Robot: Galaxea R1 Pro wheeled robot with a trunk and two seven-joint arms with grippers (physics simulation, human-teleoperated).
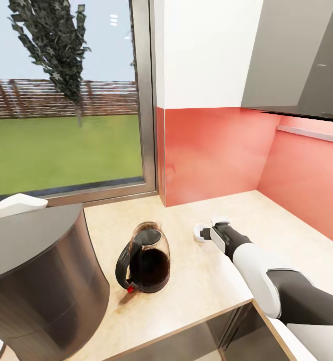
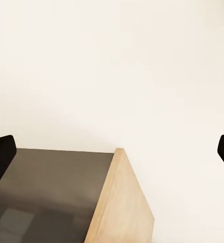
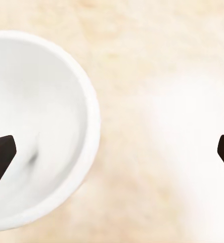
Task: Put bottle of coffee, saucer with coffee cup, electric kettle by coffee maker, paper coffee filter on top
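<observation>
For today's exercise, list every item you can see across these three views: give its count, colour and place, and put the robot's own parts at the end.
coffee maker: one, dark grey, countertop's near left.
paper coffee filter: one, white, behind the coffee maker.
electric kettle: one, smoky brown with black handle, right of the coffee maker.
white dish: one, by the right end effector; cup or saucer unclear.
kitchen countertop: one, light beige.
window: one, behind the counter, lawn and tree outside.
backsplash: coral red, on the wall.
right end effector: one, open beside the dish.
left end effector: one, open, fingers dark.
</observation>
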